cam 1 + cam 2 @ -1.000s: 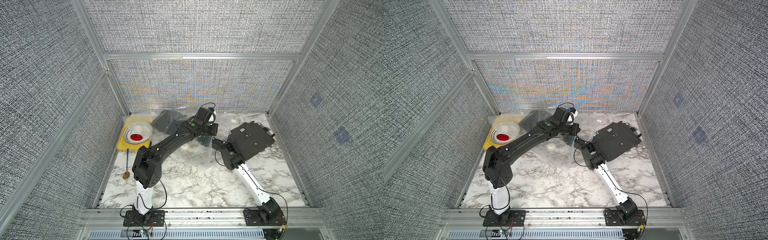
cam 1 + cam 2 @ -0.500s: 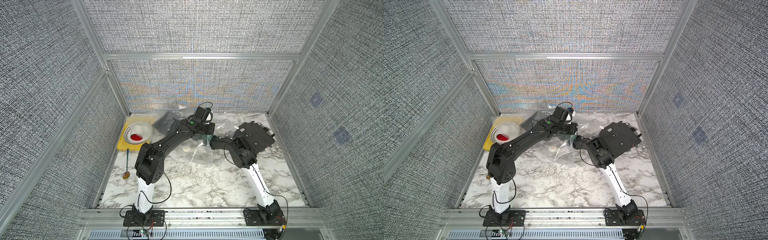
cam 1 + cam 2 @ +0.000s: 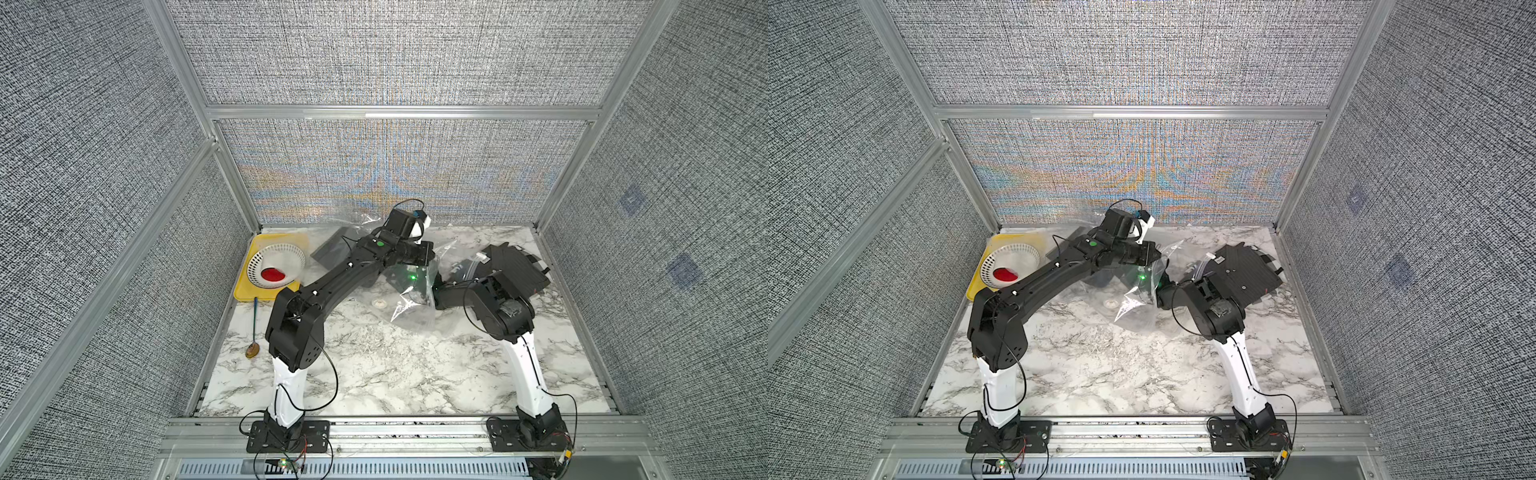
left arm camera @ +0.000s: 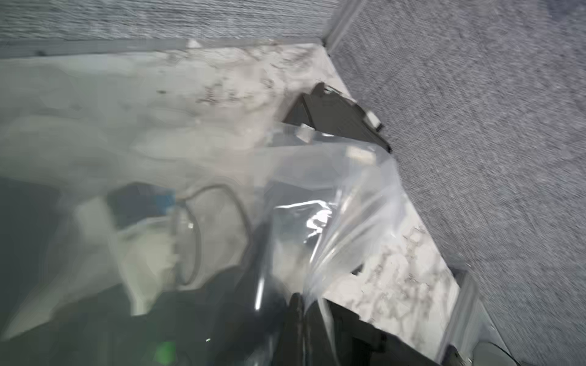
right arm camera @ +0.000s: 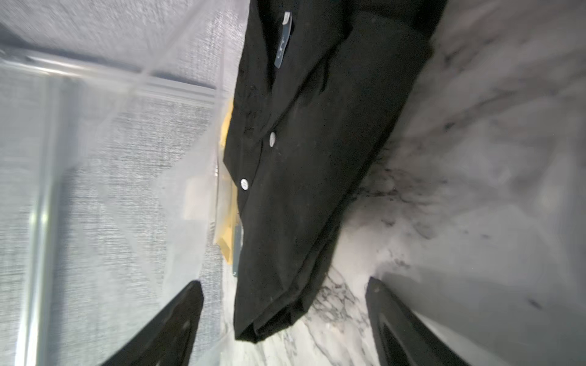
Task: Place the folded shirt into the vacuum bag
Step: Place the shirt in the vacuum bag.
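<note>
The vacuum bag (image 3: 411,318) is clear crinkly plastic spread over the back middle of the table, its white valve disc (image 3: 379,303) lying flat. My left gripper (image 4: 300,304) is shut on the bag's edge and holds it lifted. The folded shirt (image 5: 301,158) is black with white buttons and lies on the marble inside the bag (image 5: 126,158); in a top view the shirt (image 3: 332,249) shows dark through the plastic behind the left arm. My right gripper (image 5: 285,283) is open, one finger on each side of the shirt's near corner, not touching it. It reaches into the bag's mouth (image 3: 430,291).
A yellow tray (image 3: 245,291) at the back left holds a white basket (image 3: 276,262) with something red in it. A spoon (image 3: 253,328) lies in front of the tray. A flat black panel (image 3: 515,266) lies at the back right, behind the right arm's elbow.
My right gripper has gone from shut to wide open, and its elbow has swung to the right. The left gripper keeps its hold on the bag, whose front flap now hangs lower.
</note>
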Motion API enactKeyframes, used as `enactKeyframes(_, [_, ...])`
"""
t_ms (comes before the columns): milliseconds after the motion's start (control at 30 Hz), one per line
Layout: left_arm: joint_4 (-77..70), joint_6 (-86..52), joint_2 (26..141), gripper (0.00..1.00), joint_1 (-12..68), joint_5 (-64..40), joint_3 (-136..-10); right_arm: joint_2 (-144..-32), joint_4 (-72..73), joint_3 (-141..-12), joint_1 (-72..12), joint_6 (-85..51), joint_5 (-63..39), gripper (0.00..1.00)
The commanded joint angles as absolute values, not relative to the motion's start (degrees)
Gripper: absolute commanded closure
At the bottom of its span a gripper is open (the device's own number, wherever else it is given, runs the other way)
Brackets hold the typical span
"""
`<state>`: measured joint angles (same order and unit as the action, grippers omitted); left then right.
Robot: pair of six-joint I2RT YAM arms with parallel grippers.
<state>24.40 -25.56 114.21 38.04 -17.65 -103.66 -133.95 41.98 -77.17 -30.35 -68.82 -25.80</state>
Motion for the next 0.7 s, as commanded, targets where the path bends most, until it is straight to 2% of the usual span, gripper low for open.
enactKeyframes(0, [27.5, -25.0, 114.3, 1.0, 37.5, -9.5, -103.4, -136.3, 42.7, -76.7, -30.4, -71.5, -26.5, 0.16])
enactKeyframes(200, [29.1, -24.0, 112.3, 1.0, 37.4, -4.9, -103.4, -132.0, 41.1, -74.2, -30.4, -69.0, -25.0, 0.16])
enactKeyframes(400, [29.4, -23.5, 112.6, 1.0, 37.3, -4.6, -104.3, -123.8, 39.8, -68.5, -30.4, -64.8, -23.1, 0.17])
enactKeyframes(667, [30.7, -22.6, 112.5, 1.0, 37.1, -3.1, -105.4, -114.0, 32.4, -61.2, -30.6, -53.3, -19.9, 0.18])
